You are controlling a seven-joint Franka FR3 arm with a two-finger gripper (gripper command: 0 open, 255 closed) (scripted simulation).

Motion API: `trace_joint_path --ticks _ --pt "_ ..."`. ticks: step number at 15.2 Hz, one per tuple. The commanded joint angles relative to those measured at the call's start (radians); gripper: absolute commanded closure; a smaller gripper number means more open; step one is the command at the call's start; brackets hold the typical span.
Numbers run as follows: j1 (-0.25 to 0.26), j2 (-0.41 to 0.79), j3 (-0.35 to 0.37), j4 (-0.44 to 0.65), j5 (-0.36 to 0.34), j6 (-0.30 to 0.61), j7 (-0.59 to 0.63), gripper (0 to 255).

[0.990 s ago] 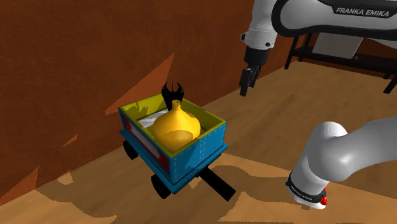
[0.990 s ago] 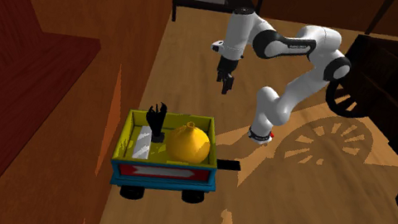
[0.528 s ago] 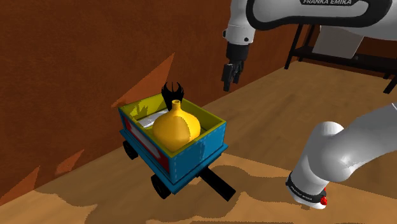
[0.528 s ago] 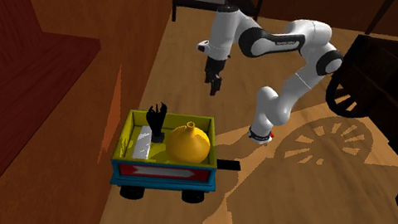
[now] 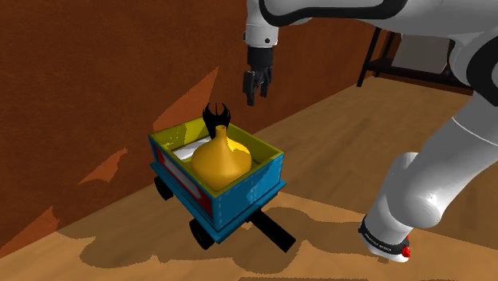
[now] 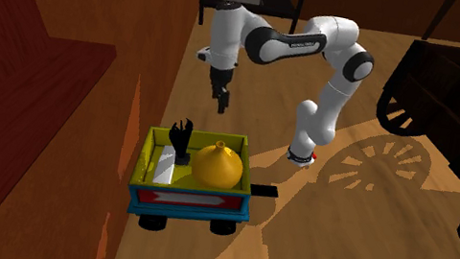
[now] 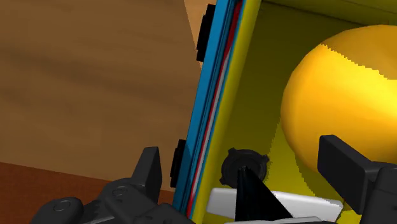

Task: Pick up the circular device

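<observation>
Since the frame 1 s before, your arm [image 5: 335, 12] had swung toward the shoulder view's left, carrying the gripper [image 5: 254, 88] from over the open wooden floor [image 5: 343, 152] to a spot in the air by the brown wall [image 5: 96, 96], higher than the blue toy wagon [image 5: 239, 199] and near its far rim. The wagon and its load had not shifted. Your claw was spread: in the wrist view its 2 black fingers [image 7: 149, 172] stood well apart and touched nothing. The thing you were after, the round black device [image 5: 216, 118] with prongs rising from its top, stood upright inside the wagon's yellow bed against the far rim. It was just behind the yellow gourd-shaped vessel [image 5: 219, 160] in the shoulder view and to that vessel's left in the second exterior view. A white slab [image 5: 185, 150] lay flat in the bed beside the device, along the wagon's wall-side edge. In the wrist view the device sat below the gripper, between the lines of the 2 fingers, with the wagon's blue side edge close by.
</observation>
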Motion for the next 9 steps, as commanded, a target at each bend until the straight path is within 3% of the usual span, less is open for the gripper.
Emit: trace_joint_path --ticks 1,5,9 --pt "0.005 0.087 0.009 0.091 0.000 -0.010 0.001 0" --pt "0.020 0.269 0.027 0.313 -0.008 -0.063 0.007 0" --pt "0.044 0.480 0.044 0.602 -0.025 -0.154 0.015 0"
